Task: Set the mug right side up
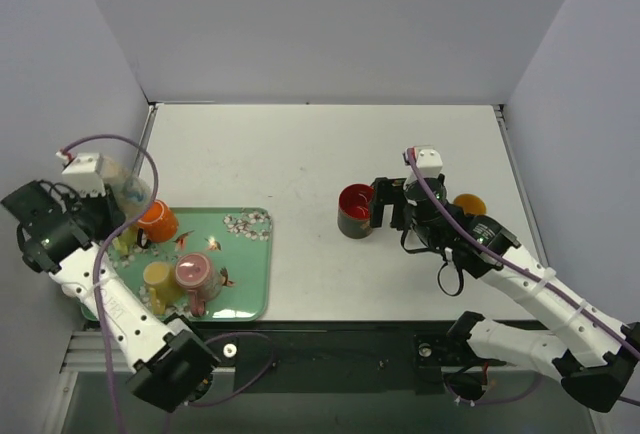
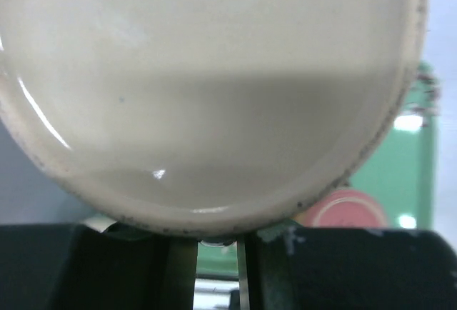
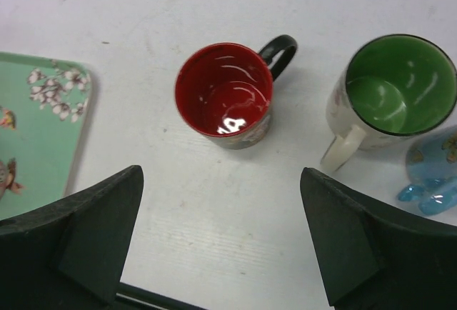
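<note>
- Left wrist: pinched cream mug (image 2: 214, 88) handle in near-closed left gripper (image 2: 218, 249), for turning upright.
- Held right gripper (image 3: 221, 203) wide open, empty, over upright red mug (image 3: 223, 92).

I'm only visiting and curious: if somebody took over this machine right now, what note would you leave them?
Left tool shut on the cream mug, by the green tray.
Right tool open, empty, facing the red-lined mug.
Done: the red-lined mug stands right side up on the table.
Left: set the cream mug down upright; the pink mug on the tray looks upside down, check it.
</note>
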Controlling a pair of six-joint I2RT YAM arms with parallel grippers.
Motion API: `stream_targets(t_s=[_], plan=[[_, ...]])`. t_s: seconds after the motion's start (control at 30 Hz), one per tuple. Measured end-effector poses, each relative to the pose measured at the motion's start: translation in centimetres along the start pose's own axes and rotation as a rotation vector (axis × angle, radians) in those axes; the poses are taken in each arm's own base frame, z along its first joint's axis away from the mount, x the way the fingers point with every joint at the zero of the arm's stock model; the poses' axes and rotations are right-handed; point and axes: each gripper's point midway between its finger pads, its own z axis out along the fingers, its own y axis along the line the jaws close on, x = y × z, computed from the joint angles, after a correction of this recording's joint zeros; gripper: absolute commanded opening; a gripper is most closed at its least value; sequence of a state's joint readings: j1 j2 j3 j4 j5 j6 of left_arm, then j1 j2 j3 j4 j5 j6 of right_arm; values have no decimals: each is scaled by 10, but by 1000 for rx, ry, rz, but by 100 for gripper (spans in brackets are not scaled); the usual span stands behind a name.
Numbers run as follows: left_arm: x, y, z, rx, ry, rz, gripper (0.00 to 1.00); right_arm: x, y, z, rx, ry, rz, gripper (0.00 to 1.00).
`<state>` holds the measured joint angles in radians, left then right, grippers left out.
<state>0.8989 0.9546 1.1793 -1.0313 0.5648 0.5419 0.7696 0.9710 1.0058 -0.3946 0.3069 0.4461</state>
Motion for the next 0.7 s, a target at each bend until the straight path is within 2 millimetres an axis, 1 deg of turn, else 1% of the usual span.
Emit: stream_targets(t_s=[0.03,0.07,0.13,0.17,0.2,0.23,0.3,0.37,0.43,0.5,0.53,0.6,0.67,0.7], plan=[[-12,-15,3,52,-5,12,0,-2,7,-2,-22,-7,-3,86],[-26,-35,7,118,-13,35,0,-6,15,-6,-49,-20,-6,86],[-49,-80,11,257,-20,89,0,-17,35,-13,-113,-57,0,88],[-60,-106,10,338,-17,113,0,-25,46,-17,-150,-86,16,88],[-72,-134,6,430,-11,133,0,-32,58,-20,-194,-113,43,89],[-83,-157,1,514,-10,142,0,-39,70,-23,-242,-138,73,89],[-98,-191,-8,640,-4,143,0,-52,90,-25,-332,-196,160,89],[-110,-224,-21,754,2,140,0,-57,107,-25,-414,-238,242,89],[-110,-249,-34,851,21,124,0,-55,119,-24,-470,-261,301,87],[-105,-273,-52,952,62,88,0,-51,135,-23,-530,-274,353,85],[-104,-283,-61,1001,77,70,0,-52,143,-23,-560,-283,379,84],[-104,-299,-75,1080,95,36,0,-59,160,-25,-622,-301,427,83],[-105,-315,-89,1160,110,-1,0,-70,178,-28,-697,-331,476,81],[-104,-319,-93,1185,117,-15,0,-73,183,-30,-722,-339,488,80]])
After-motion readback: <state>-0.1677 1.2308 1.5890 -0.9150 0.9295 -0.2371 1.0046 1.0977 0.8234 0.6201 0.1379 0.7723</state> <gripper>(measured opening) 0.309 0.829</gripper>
